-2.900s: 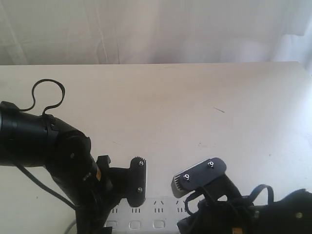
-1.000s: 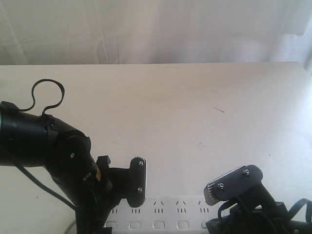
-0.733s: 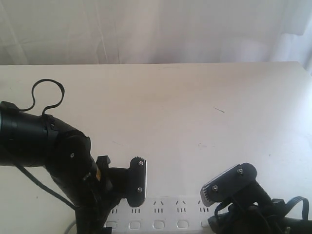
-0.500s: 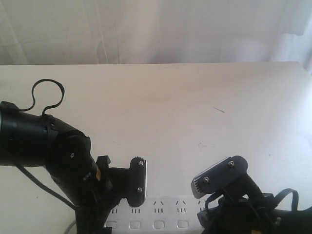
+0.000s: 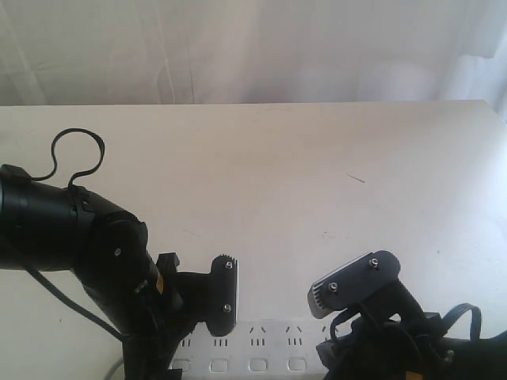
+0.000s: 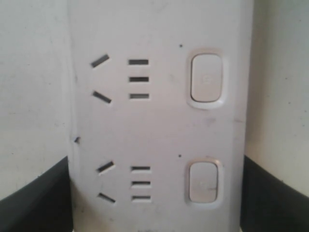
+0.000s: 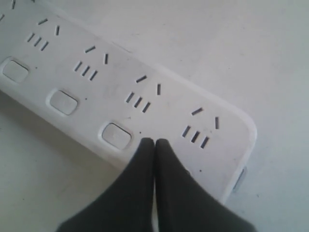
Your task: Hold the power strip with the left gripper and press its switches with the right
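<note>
Cream tabletop (image 5: pixel 317 158) before a pale curtain (image 5: pixel 238 47) carries the power strip (image 7: pixel 145 92). My left gripper (image 6: pixel 154 198) clasps its long sides, and my right gripper (image 7: pixel 154 143) is pinched closed over it.

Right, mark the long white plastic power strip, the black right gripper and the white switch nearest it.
long white plastic power strip (image 7: pixel 113 91): right wrist view, top face
black right gripper (image 7: pixel 154 143): right wrist view, fingertips
white switch (image 7: pixel 116 136): right wrist view, centre

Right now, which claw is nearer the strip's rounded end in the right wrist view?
Right. The right claw sits by the power strip's end outlet; the left claw clamps the strip several outlets away.
</note>
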You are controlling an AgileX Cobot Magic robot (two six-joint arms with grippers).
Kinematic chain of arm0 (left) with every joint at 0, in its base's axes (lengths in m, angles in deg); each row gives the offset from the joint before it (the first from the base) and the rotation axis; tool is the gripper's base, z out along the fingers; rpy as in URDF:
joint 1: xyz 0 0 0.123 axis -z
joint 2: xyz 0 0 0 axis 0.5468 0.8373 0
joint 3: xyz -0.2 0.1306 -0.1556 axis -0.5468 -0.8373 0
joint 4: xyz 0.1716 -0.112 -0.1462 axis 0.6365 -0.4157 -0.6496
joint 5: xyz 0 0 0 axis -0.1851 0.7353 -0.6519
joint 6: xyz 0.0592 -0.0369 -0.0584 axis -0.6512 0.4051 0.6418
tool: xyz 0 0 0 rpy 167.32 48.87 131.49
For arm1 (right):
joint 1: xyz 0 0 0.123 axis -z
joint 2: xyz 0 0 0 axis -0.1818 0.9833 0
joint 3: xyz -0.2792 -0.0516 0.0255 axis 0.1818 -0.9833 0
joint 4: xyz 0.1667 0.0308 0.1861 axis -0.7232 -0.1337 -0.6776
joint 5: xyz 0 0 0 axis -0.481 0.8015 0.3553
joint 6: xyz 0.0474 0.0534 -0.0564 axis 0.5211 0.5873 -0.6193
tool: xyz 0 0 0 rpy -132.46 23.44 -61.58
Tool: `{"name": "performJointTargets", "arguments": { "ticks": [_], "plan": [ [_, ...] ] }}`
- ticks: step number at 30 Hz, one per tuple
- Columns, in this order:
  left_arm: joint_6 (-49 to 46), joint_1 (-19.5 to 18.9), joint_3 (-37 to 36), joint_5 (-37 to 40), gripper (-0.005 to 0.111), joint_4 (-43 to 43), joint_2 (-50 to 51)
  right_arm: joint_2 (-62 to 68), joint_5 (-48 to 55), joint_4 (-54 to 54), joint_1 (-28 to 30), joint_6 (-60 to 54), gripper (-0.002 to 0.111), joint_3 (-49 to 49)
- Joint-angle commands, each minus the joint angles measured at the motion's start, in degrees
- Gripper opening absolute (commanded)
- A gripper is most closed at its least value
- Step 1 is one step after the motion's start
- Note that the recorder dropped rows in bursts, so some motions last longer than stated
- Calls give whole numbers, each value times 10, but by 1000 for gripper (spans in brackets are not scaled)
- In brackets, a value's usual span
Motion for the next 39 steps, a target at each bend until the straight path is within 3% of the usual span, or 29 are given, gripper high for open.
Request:
{"name": "performJointTargets", "arguments": {
  "ticks": [1, 12, 39],
  "plan": [
    [-5, 5, -17, 22, 0, 5, 15, 5, 7, 0, 0, 3, 0, 4],
    [-5, 5, -17, 22, 0, 5, 15, 87, 25, 0, 0, 3, 0, 4],
    [-5, 5, -17, 30, 0, 5, 15, 87, -13, 0, 0, 3, 0, -24]
  ]
}}
